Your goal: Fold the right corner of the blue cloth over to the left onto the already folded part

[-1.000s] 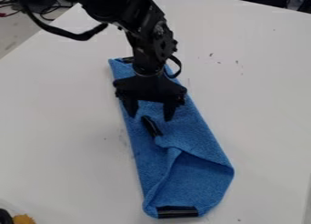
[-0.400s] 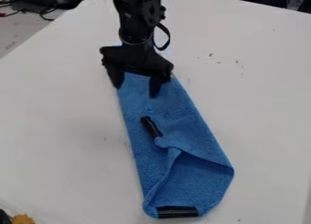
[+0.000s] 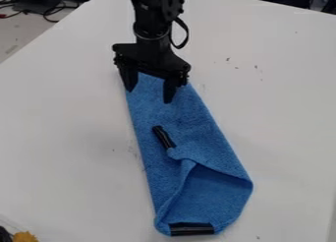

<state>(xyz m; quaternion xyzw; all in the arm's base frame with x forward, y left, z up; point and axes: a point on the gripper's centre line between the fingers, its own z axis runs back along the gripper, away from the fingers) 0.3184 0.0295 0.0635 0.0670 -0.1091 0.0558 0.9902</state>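
Camera view: 2 fingers (image 3: 170, 91) wide apart over long, fuzzy, folded blue cloth (image 3: 187, 113) w/ shiny blk strips (image 3: 191, 229).

You have a white table (image 3: 72, 137) running under everything, with small dark specks (image 3: 228, 59) scattered to the right and a few fainter ones on the left. Past its upper-left edge, you can see black and red cables (image 3: 51, 11) over a pale grey floor (image 3: 12, 42). Down in your bottom-left corner sit a fuzzy yellow-orange thing (image 3: 25, 237) and, just beside it, a black object (image 3: 4, 234), both cut off by the view's edge.
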